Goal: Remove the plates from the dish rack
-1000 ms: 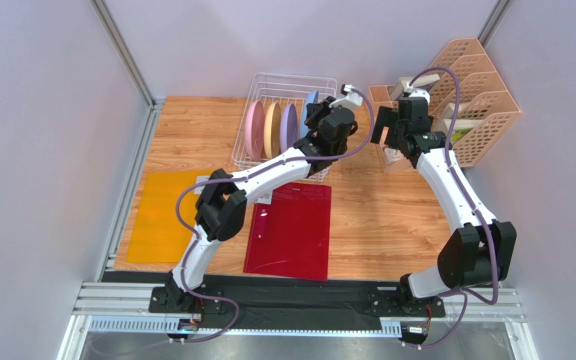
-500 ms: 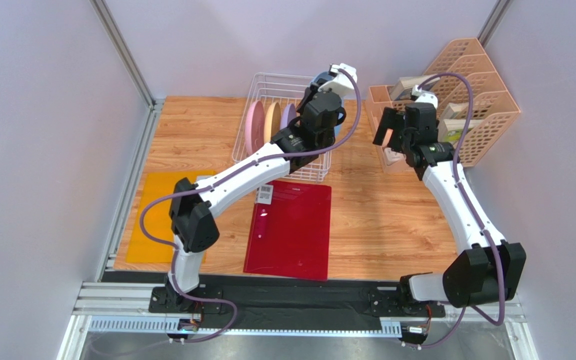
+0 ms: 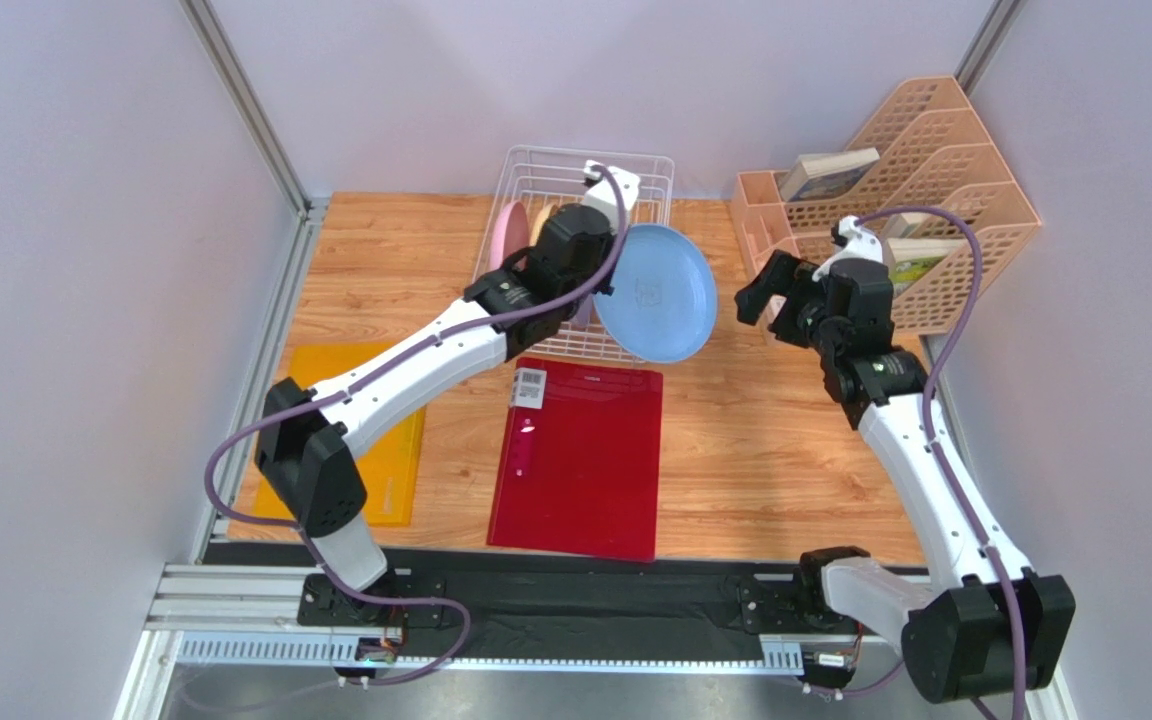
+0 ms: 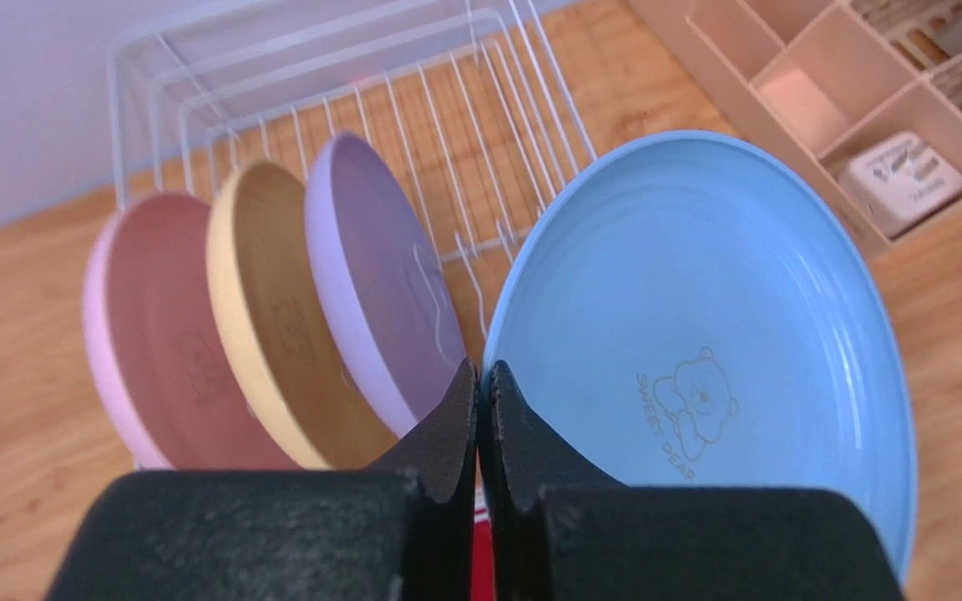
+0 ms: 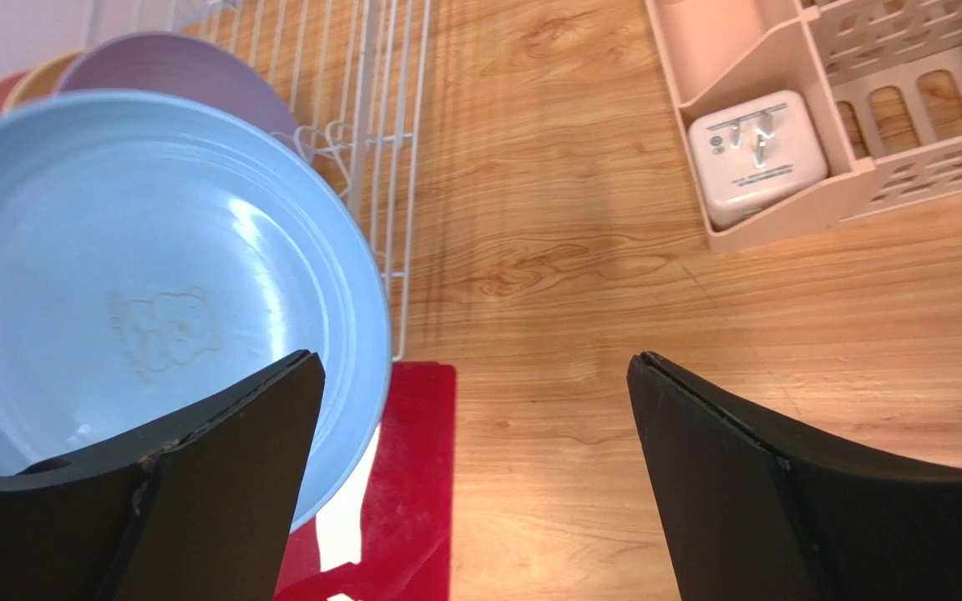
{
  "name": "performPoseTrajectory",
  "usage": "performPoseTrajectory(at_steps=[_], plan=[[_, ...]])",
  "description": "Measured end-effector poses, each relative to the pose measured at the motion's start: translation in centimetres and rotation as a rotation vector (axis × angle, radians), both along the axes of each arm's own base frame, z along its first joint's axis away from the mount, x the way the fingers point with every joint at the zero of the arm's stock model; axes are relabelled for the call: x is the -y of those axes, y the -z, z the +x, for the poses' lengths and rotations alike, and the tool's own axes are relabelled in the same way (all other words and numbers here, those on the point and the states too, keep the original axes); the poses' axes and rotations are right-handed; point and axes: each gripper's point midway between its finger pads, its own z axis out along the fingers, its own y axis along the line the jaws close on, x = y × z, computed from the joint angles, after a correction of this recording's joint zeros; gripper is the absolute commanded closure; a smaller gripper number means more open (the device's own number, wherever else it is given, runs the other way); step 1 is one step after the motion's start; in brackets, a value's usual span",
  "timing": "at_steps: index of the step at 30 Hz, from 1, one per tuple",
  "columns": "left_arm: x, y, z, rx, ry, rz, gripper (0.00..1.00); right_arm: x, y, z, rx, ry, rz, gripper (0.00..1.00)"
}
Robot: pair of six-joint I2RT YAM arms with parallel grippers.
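Dish rack (image 4: 442, 125) holds 3 plates on edge in a row, L to R: pink plate (image 4: 154, 326), tan-yellow plate (image 4: 267, 326), lilac plate (image 4: 380, 288). Light blue plate (image 3: 654, 293) is out of the rack, in the air by its R near corner, face tilted up twd the R arm. L gripper (image 4: 482, 388) is pinched tight on its rim. R gripper (image 5: 474, 363) has jaws spread wide, just beside the plate.

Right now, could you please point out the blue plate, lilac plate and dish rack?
blue plate (image 4: 699, 363), left wrist view, face centre.
lilac plate (image 4: 386, 276), left wrist view, visible face.
dish rack (image 4: 449, 125), left wrist view, wire floor.

Blue plate (image 5: 135, 276), rack (image 5: 388, 188) behind
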Motion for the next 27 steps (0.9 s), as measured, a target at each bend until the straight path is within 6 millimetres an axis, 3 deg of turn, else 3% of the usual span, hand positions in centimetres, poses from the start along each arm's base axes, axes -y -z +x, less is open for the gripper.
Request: performPoseTrajectory(at_steps=[5, 8, 13, 16, 18, 20, 21, 22, 24, 26, 27], plan=[[-1.5, 4.2, -0.1, -0.158, 0.039, -0.119, 1.00, -0.8, -0.1, -0.9, 0.020, -0.026, 0.076, 0.04], [-0.4, 5.7, -1.1, -0.226, 0.091, -0.173, 1.00, -1.0, 1.0, -1.3, -0.011, -0.038, 0.107, 0.05], [2.5, 5.1, -2.6, -0.268, 0.201, -0.288, 1.00, -1.4, 2.4, -1.8, -0.058, -0.059, 0.152, 0.09], [3.5, 4.2, -3.0, -0.266, 0.239, -0.338, 1.00, -1.6, 2.9, -1.9, -0.077, -0.069, 0.168, 0.18], [4.0, 3.8, -3.1, -0.266, 0.256, -0.361, 1.00, -1.7, 3.2, -2.0, -0.087, -0.077, 0.178, 0.28], [4.2, 3.6, -3.2, -0.267, 0.267, -0.378, 1.00, -2.0, 3.4, -2.0, -0.095, -0.090, 0.194, 0.54], [4.4, 3.5, -3.1, -0.268, 0.271, -0.386, 1.00, -2.1, 3.5, -1.9, -0.100, -0.096, 0.203, 0.82], [4.5, 3.5, -3.1, -0.267, 0.275, -0.393, 1.00, -2.2, 3.6, -1.9, -0.102, -0.106, 0.205, 1.00], [4.5, 3.6, -2.9, -0.268, 0.272, -0.394, 1.00, -2.5, 3.9, -2.0, -0.114, -0.117, 0.223, 1.00], [3.9, 4.5, -2.2, -0.279, 0.241, -0.383, 0.74, -2.8, 3.5, -2.1, -0.107, -0.132, 0.254, 1.00], [3.8, 5.1, -1.9, -0.287, 0.234, -0.381, 0.47, -2.6, 3.3, -2.0, -0.095, -0.129, 0.255, 1.00]])
